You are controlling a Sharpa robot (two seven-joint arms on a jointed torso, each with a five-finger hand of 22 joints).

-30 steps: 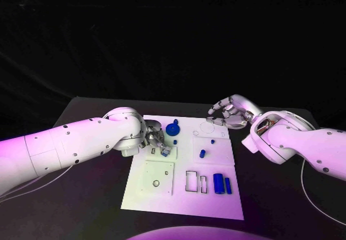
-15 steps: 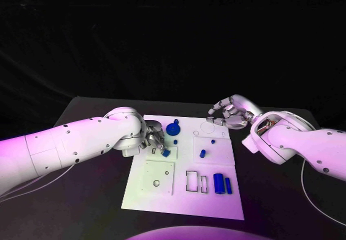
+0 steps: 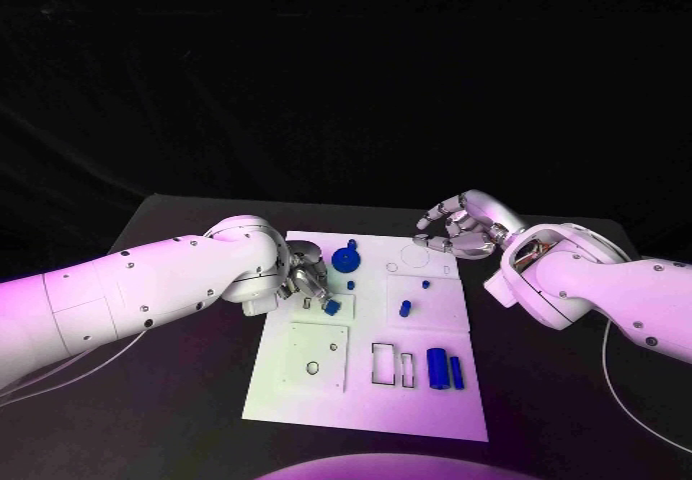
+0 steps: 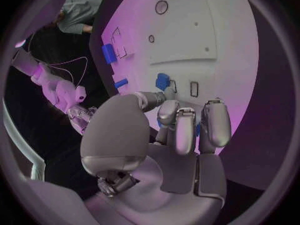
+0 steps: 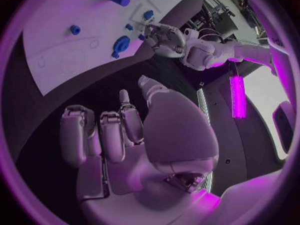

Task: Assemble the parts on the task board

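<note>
The white task board lies mid-table. My left hand hangs over its far-left part, fingers curled, and pinches a small blue part at its fingertips. That part sits just past the thumb, beside a small rectangular slot. A round blue part stands just beyond the hand. A blue peg stands mid-board. Two blue cylinders lie near the front right. My right hand hovers over the board's far right corner, fingers curled in on nothing; its palm is bare.
Empty recesses mark the board: a ring at front left, rectangular frames beside the cylinders, circles under the right hand. Black table surrounds the board on every side.
The left hand has barely shifted over the board with the small blue part. The right hand holds its place.
</note>
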